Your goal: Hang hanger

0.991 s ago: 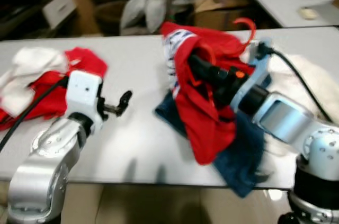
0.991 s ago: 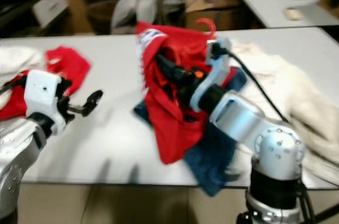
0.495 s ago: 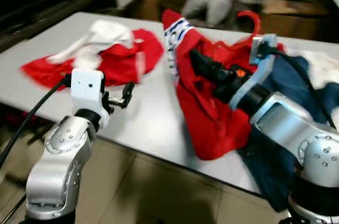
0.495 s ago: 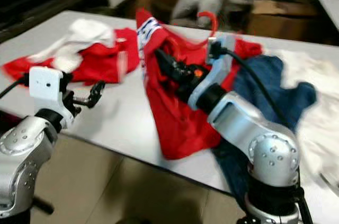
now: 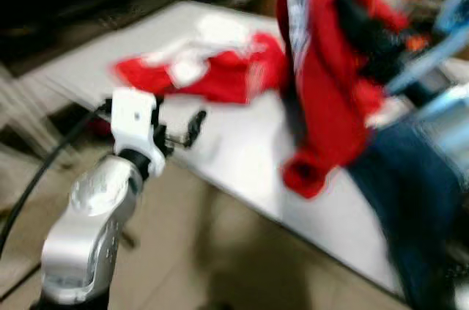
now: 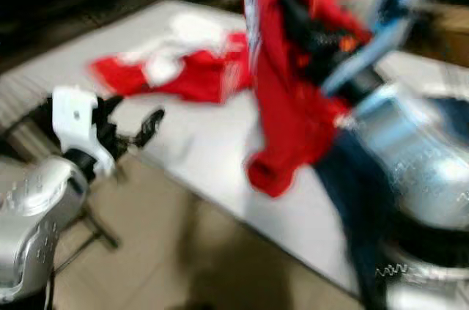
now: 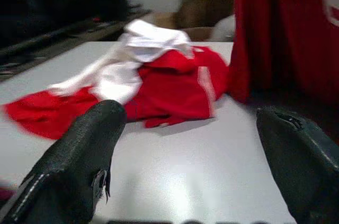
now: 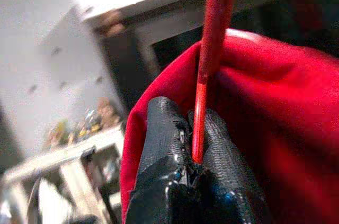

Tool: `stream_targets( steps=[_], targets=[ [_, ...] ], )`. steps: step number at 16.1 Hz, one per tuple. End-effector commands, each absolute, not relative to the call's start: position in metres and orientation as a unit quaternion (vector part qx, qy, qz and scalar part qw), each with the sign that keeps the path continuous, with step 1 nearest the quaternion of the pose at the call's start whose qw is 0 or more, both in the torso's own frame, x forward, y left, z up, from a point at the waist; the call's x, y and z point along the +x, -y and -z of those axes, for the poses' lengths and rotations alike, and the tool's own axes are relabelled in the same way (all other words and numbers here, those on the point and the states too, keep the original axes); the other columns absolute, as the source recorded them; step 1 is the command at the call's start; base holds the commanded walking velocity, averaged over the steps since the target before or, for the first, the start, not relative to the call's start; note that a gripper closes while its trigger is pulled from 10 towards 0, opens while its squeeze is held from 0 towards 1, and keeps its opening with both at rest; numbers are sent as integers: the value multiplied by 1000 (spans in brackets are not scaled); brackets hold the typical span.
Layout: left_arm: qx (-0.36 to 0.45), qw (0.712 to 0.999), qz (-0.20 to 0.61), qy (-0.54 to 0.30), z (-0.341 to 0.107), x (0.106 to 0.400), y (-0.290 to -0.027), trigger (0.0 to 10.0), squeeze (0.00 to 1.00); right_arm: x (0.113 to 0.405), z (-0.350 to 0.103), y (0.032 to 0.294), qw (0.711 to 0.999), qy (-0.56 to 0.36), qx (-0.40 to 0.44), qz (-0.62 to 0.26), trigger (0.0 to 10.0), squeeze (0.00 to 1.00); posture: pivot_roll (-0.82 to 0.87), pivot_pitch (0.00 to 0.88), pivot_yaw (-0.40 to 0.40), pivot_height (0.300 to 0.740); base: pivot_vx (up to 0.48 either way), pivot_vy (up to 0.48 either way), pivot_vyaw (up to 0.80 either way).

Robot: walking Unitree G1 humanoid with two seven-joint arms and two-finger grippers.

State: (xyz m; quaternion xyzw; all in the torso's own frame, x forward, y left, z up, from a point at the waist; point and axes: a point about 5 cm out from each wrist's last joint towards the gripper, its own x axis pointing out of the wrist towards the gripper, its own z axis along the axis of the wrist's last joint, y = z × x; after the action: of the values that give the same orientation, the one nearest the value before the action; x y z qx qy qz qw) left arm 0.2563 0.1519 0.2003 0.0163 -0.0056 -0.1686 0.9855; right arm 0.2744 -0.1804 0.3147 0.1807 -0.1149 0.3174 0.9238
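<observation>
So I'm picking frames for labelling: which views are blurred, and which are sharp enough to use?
Both eye views are smeared by motion: the red garment and right arm streak. Left wrist view is soft but readable, its left gripper open over the table. Right wrist view is sharpest up close: the right gripper pinches the hanger; background blurred.

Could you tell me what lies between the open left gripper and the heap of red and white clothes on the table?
Only bare white table separates the left gripper from the red and white clothes, as the left wrist view shows.
</observation>
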Motion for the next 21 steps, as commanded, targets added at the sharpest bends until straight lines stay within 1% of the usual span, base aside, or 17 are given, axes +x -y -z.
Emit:
stream_targets(
  steps=[1,3,5,7,9,11,13,14,15,16,18,20,21],
  targets=[
    [20,984,177,19,-206,255,-152,10000,1000,264,-333,179,906,154,171,-355,10000,0,-153,0,98,740,0,0,769],
    [20,983,180,24,-207,257,-151,10000,1000,252,-348,184,890,177,157,-389,10000,0,-158,0,99,740,0,0,750],
    [21,983,182,25,-208,259,-150,10000,1000,243,-342,181,883,166,132,-418,10000,0,-158,0,99,740,0,0,541],
    [22,981,193,22,-207,257,-147,10000,1000,240,-322,177,881,118,137,-437,10000,0,-162,0,99,740,0,0,672],
    [23,981,193,22,-207,258,-147,10000,1000,239,-309,172,882,89,138,-441,10000,0,-161,0,91,740,0,0,784],
    [30,981,192,20,-206,258,-148,10000,1000,238,-289,163,883,52,137,-446,10000,0,-155,0,86,740,0,0,788],
    [42,981,189,6,-204,257,-151,10000,1000,241,-264,148,883,-3,174,-435,10000,0,-140,0,77,740,0,0,794],
    [46,982,185,-1,-203,256,-152,10000,1000,242,-256,144,887,-23,173,-429,10000,0,-140,0,77,740,0,0,800],
    [67,982,178,-11,-200,256,-156,10000,1000,245,-235,138,903,-55,140,-403,10000,0,-132,0,74,740,0,0,800],
    [86,982,167,-21,-197,255,-161,10000,1000,254,-223,136,926,-63,128,-349,10000,0,-129,0,71,740,0,0,800],
    [86,983,157,-34,-194,255,-165,10000,1000,269,-209,138,952,-61,155,-257,10000,0,-124,0,67,740,0,0,800],
    [94,981,161,-47,-188,252,-164,10000,1000,278,-193,140,964,-76,151,-206,10000,0,-113,0,69,740,0,0,800],
    [95,980,164,-55,-185,250,-162,10000,1000,281,-186,136,964,-84,154,-201,10000,0,-108,0,69,740,0,0,800]
  ],
)
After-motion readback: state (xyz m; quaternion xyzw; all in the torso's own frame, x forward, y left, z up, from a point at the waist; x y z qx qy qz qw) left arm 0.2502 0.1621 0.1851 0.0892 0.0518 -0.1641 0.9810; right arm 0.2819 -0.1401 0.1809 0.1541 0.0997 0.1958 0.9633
